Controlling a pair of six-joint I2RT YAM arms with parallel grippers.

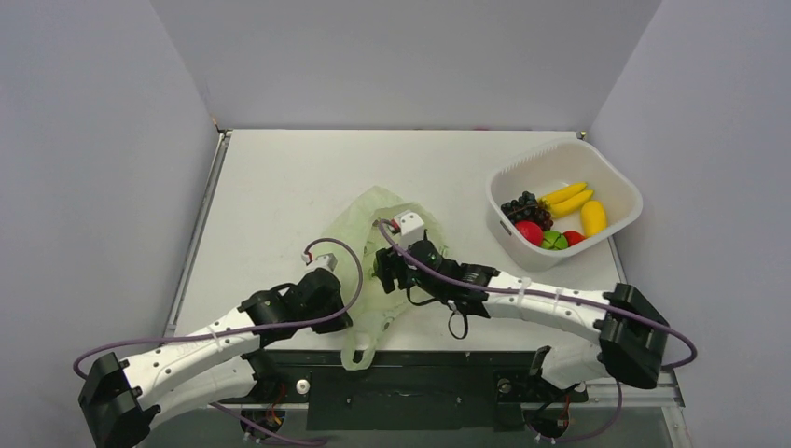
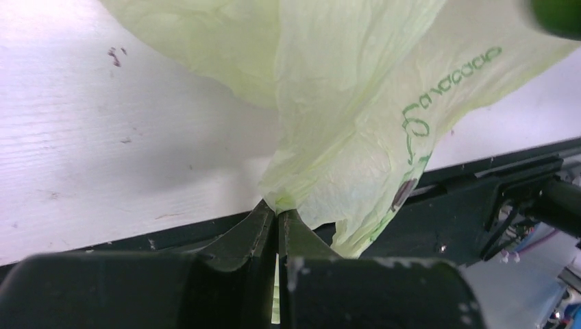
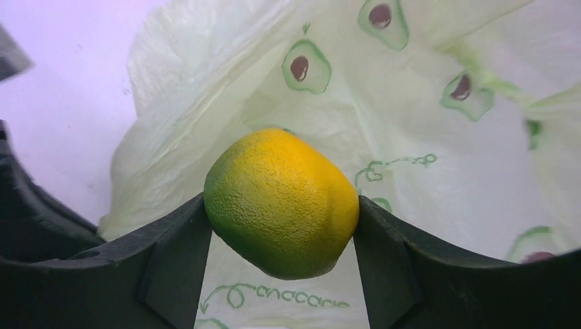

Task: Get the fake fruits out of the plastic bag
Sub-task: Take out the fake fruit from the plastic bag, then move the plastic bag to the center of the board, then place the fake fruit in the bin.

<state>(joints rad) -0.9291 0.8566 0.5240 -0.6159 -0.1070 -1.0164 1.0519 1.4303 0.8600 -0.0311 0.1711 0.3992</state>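
Now the right gripper point(image 3: 282, 211) is closed to the width of 1 yellow-green fake fruit point(image 3: 274, 188), clamping it at its 2 sides, with the plastic bag point(image 3: 425, 103) spread just behind it; whether the fruit is clear of the bag's mouth I cannot tell; the left gripper point(image 2: 277, 221) is pinched tight on the bag's near hem at the table point(image 2: 103, 151) edge; the white basket point(image 1: 623, 187) lies rightward and farther back, on the right arm's side, so that arm seems best placed to carry.
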